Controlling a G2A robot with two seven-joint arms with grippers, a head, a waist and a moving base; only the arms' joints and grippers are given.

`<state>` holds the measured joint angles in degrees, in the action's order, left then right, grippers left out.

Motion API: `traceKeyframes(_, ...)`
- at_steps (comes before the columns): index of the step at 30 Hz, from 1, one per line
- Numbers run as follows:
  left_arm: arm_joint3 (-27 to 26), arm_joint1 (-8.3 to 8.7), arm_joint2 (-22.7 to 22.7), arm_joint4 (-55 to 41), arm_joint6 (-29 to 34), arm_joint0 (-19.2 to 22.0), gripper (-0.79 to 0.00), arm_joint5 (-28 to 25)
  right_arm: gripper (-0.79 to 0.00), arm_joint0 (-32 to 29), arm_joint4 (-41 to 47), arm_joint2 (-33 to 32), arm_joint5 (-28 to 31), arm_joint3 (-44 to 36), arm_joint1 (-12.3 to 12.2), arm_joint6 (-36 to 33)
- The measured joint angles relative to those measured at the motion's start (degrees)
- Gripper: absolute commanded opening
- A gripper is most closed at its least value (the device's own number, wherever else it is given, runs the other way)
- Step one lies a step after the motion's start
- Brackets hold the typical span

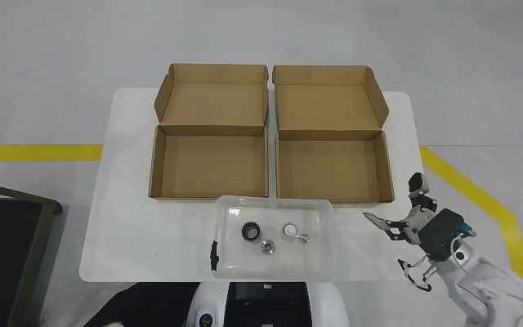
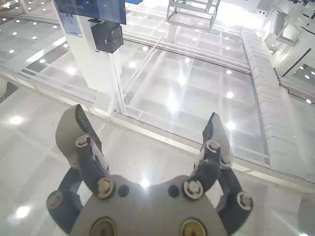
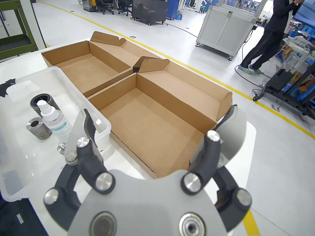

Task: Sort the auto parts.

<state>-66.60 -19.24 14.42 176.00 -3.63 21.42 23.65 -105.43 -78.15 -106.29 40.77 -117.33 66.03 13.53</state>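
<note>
Auto parts sat in the clear bin (image 1: 274, 199) at the worktop's (image 1: 122, 204) front edge: dark ring (image 1: 251, 233), metal sleeve (image 1: 268, 246), small bolt (image 1: 304, 238), plus a spray bottle (image 1: 288, 230). Left box (image 1: 208, 167) and right box (image 1: 329, 172) lay open, side by side, just behind the bin. Right gripper (image 3: 159, 111) hovered off the bin's right end with jaws released; left gripper (image 2: 145, 111) faced the ceiling, jaws released too.

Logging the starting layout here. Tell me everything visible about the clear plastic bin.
The clear plastic bin is shallow, rectangular and round-cornered. It sits upright at the near edge of the white table, just before two open cardboard boxes. Its left end bears black tape. Inside are a dark ring, a steel sleeve, a spray bottle and a metal fitting.
</note>
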Motion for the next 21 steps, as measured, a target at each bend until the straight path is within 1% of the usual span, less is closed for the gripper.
traceKeyframes(17,0.0,0.00,0.0,0.0,0.0,0.0,0.000,0.0,0.000,0.0,0.0,0.0,0.0,0.0,0.0,0.0)
traceKeyframes(19,0.0,0.00,0.0,0.0,0.0,0.0,0.000,0.0,0.000,0.0,0.2,0.8,-0.4,0.1,0.0,-0.9)
traceKeyframes(21,0.0,0.00,0.0,0.0,0.0,0.0,0.000,0.0,0.000,0.3,-0.6,1.8,0.6,-0.4,-0.1,-2.8)
